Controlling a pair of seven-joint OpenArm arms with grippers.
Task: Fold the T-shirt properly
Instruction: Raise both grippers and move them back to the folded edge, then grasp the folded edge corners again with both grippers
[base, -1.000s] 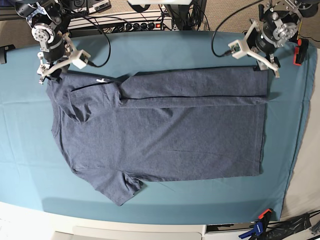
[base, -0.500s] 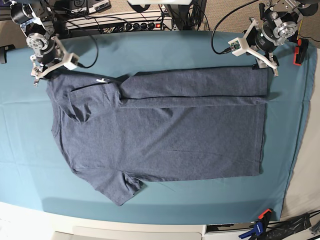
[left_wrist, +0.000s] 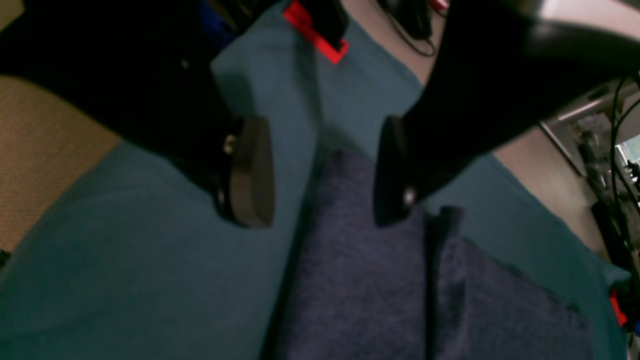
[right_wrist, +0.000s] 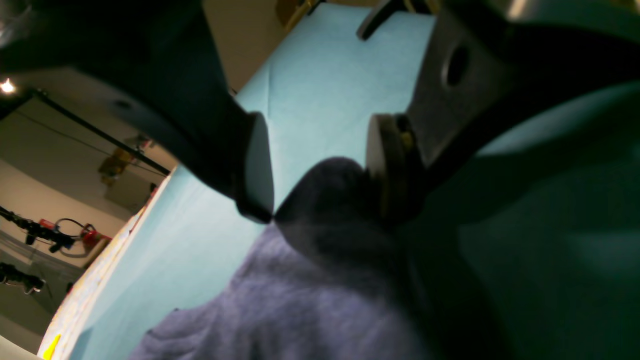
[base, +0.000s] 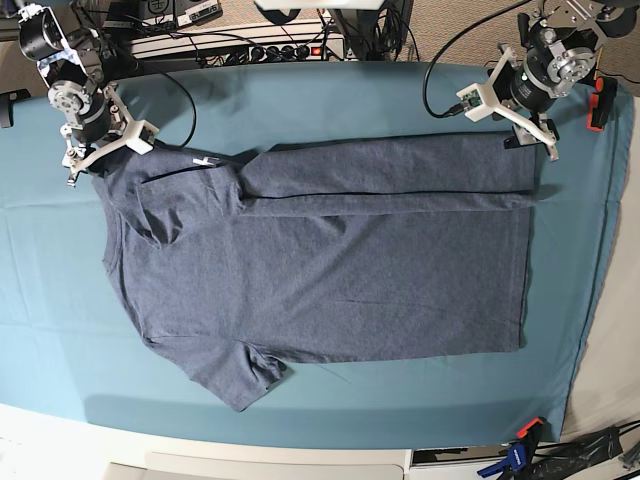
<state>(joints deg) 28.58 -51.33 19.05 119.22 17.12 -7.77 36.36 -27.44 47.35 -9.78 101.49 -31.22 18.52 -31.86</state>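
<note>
We note both arms poised at the far corners of the heathered dark blue-grey T-shirt lying flat on the teal table cloth, far edge folded inward, left gripper and right gripper jaws parted, gripping nothing.

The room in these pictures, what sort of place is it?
Probably a robotics lab or test bench: a T-shirt lies on a table under a teal cloth held by a clamp, with cables and a power strip behind.
</note>
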